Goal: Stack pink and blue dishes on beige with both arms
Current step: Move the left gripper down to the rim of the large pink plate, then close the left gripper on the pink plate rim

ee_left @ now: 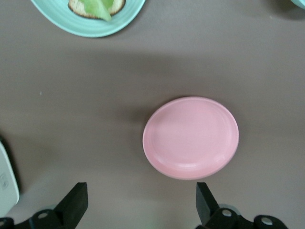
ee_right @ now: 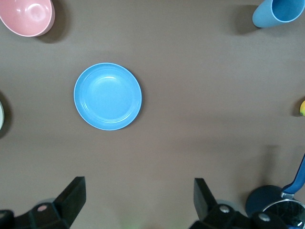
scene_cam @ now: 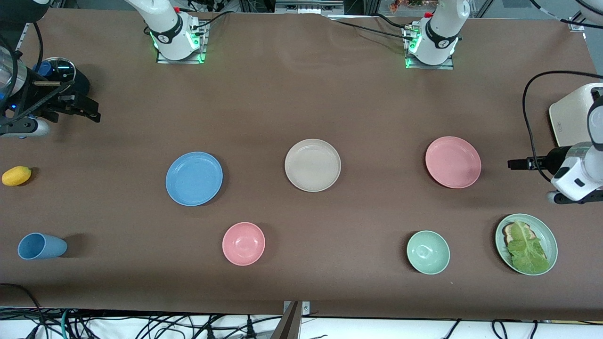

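Meanwhile both tools gape wide: left tool (ee_left: 138, 202) near pink plate (ee_left: 190, 137), right tool (ee_right: 138, 200) near blue plate (ee_right: 107, 96).

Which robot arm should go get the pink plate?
The left arm. Its open tool hangs at its own end of the table with the pink plate right by it. The right tool, also open, waits at the other end by the blue plate.
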Robot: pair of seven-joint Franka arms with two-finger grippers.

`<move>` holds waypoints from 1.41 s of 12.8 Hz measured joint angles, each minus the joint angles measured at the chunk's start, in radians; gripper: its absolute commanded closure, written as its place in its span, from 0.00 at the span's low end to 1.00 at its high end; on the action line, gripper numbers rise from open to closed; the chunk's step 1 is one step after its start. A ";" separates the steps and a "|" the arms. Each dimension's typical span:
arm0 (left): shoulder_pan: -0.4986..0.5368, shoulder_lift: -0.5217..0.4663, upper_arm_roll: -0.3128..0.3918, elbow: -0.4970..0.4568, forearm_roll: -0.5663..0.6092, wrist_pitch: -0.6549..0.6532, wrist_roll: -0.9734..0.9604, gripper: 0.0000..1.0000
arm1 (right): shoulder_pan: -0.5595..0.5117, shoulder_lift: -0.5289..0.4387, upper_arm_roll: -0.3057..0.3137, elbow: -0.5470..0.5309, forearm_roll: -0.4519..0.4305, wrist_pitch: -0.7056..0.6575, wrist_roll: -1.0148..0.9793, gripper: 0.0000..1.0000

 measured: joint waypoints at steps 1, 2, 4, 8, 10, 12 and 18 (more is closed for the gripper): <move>0.002 0.023 0.000 -0.024 0.000 0.061 0.000 0.00 | 0.000 0.000 0.000 0.000 0.000 0.000 0.000 0.00; 0.008 0.037 -0.001 -0.069 0.000 0.140 0.000 0.00 | 0.000 0.000 0.000 0.000 0.001 0.002 0.000 0.00; 0.030 0.044 -0.001 -0.199 0.000 0.315 0.000 0.00 | 0.000 0.000 0.000 0.000 0.006 0.006 0.000 0.00; 0.091 0.023 -0.016 -0.460 0.000 0.648 0.019 0.00 | 0.000 0.000 0.000 0.000 0.010 0.009 0.000 0.00; 0.093 -0.002 -0.034 -0.523 0.000 0.678 0.020 0.00 | 0.000 0.000 0.000 0.000 0.010 0.010 0.000 0.00; 0.091 -0.022 -0.067 -0.562 0.000 0.679 0.019 0.02 | 0.000 0.000 0.000 0.000 0.010 0.012 0.000 0.00; 0.131 -0.020 -0.069 -0.600 0.000 0.681 0.146 0.57 | 0.000 0.001 0.000 0.000 0.010 0.015 -0.002 0.00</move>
